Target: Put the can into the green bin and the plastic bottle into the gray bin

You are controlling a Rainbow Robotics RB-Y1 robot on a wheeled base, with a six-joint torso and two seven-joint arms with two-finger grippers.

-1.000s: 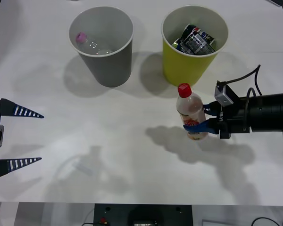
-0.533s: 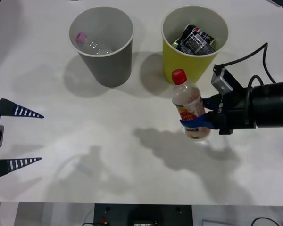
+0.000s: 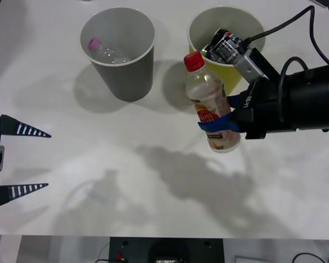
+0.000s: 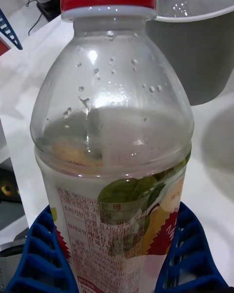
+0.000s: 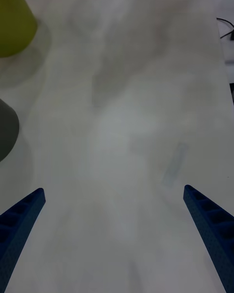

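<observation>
My right gripper [image 3: 223, 129] is shut on the plastic bottle [image 3: 208, 104], a clear one with a red cap, and holds it lifted above the table in front of the green bin [image 3: 211, 76]. The right wrist view has the bottle [image 4: 114, 142] upright between the blue fingers [image 4: 34, 254], with the gray bin [image 4: 204, 49] beyond it. Crushed cans [image 3: 228, 46] lie inside the green bin. The gray bin [image 3: 126, 71] stands to its left and holds a pink-capped bottle [image 3: 104, 50]. My left gripper [image 3: 19, 159] waits open at the table's left edge.
White table [image 3: 115, 164] spreads between the two arms. In the left wrist view the green bin [image 5: 13, 20] and the gray bin [image 5: 6, 132] sit at the frame's edge. A cable [image 3: 285, 24] runs from the right wrist over the table's far right.
The right gripper has risen and moved left and toward the bins, carrying the bottle off the table. The left arm has not moved.
</observation>
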